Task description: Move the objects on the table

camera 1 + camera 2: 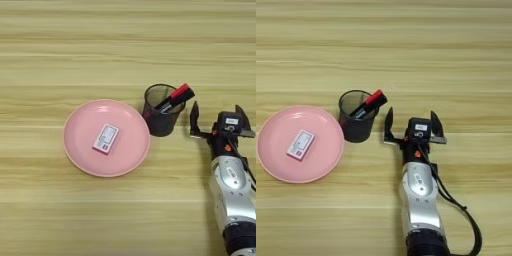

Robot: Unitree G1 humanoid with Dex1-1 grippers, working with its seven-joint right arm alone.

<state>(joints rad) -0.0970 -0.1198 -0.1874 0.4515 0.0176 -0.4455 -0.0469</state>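
Note:
A black mesh cup [357,122] stands upright on the table [384,50], just right of a pink plate. A thick black marker with a red cap [176,97] leans out of the cup toward the upper right. Any thin red pen is hard to tell apart from it inside the cup. My right gripper [411,123] stands open a short way right of the cup, with nothing between its black fingers [388,122]. The silver forearm [418,200] runs down to the bottom edge.
A pink round plate [82,150] lies left of the cup and nearly touches it. A small white-and-red card [106,138] rests on the plate. A black cable [466,215] loops beside the forearm.

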